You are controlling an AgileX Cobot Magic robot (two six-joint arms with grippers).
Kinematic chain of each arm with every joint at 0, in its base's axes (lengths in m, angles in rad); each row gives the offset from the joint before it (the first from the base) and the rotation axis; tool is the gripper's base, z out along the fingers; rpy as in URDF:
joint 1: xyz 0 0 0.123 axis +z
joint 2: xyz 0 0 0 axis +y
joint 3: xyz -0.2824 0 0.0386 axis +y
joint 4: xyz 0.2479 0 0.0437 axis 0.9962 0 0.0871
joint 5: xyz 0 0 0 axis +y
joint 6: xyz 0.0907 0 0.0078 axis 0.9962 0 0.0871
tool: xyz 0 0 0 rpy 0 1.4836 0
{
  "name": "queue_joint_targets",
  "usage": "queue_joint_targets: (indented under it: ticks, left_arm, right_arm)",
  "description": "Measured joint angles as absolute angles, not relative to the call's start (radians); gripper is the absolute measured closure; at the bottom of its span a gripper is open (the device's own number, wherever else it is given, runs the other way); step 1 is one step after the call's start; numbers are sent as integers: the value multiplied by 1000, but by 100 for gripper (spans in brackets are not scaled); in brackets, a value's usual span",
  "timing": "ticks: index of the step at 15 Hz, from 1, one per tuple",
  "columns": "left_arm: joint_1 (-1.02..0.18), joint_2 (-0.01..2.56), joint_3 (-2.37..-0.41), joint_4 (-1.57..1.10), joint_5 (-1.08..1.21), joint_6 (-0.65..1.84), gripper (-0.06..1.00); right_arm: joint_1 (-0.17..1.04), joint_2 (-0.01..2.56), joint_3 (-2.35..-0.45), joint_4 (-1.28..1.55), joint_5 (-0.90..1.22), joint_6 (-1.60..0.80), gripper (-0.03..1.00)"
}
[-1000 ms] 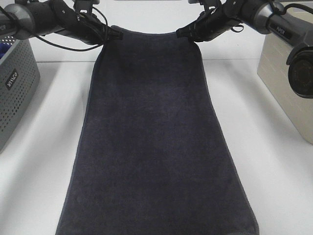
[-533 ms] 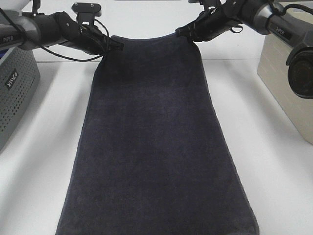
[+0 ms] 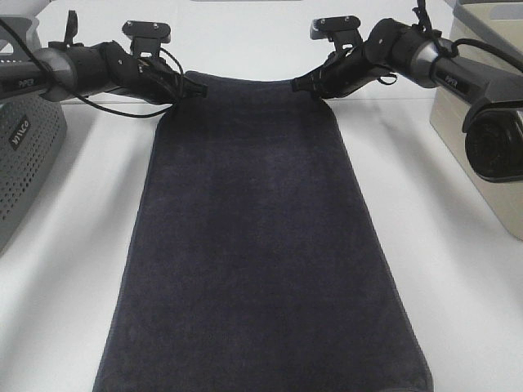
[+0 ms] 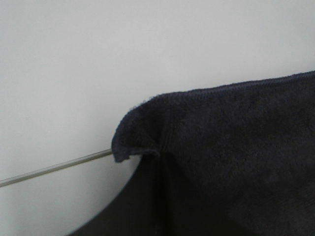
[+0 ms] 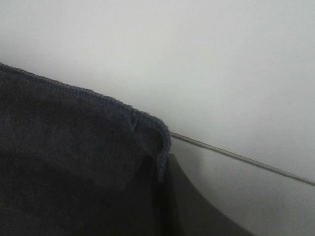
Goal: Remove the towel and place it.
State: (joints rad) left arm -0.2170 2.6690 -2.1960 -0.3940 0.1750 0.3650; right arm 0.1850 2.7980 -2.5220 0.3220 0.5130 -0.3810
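Note:
The towel (image 3: 257, 245) is a long dark charcoal cloth spread flat down the middle of the white table (image 3: 458, 269), its near end running past the front edge of the view. My left gripper (image 3: 186, 86) is shut on the towel's far left corner (image 4: 142, 132). My right gripper (image 3: 304, 82) is shut on the far right corner (image 5: 147, 135). Both corners are held just above the table. In the wrist views the fingers show at the bottom centre, pinching the cloth.
A grey perforated basket (image 3: 20, 159) stands at the left edge of the table. A beige bin (image 3: 482, 122) stands at the right edge. A thin seam line (image 4: 54, 167) crosses the white surface behind the towel.
Both grippers have come down toward the table with the towel's far corners. The far edge of the towel has lowered and the cloth now lies flatter.

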Motion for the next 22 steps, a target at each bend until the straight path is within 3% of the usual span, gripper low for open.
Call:
queue_joint_targets:
  ticks: [15,17,18,19,21,22]
  left_arm:
    - [-217,2686,-2196,-385,133,365,88]
    - [-217,2692,-2196,-380,126,365,81]
    - [-217,2692,-2196,-379,124,365,75]
    - [-217,2692,-2196,-379,120,365,68]
    - [-217,2692,-2196,-379,112,365,56]
    - [-217,2692,-2196,-378,108,365,40]
  right_arm:
    - [185,2806,-2522,375,514,-381,90]
    - [185,2806,-2522,381,517,-381,83]
    - [185,2806,-2522,385,517,-381,71]
    - [185,2806,-2522,392,517,-381,66]
    - [185,2806,-2522,405,516,-376,43]
    - [185,2806,-2522,408,514,-372,29]
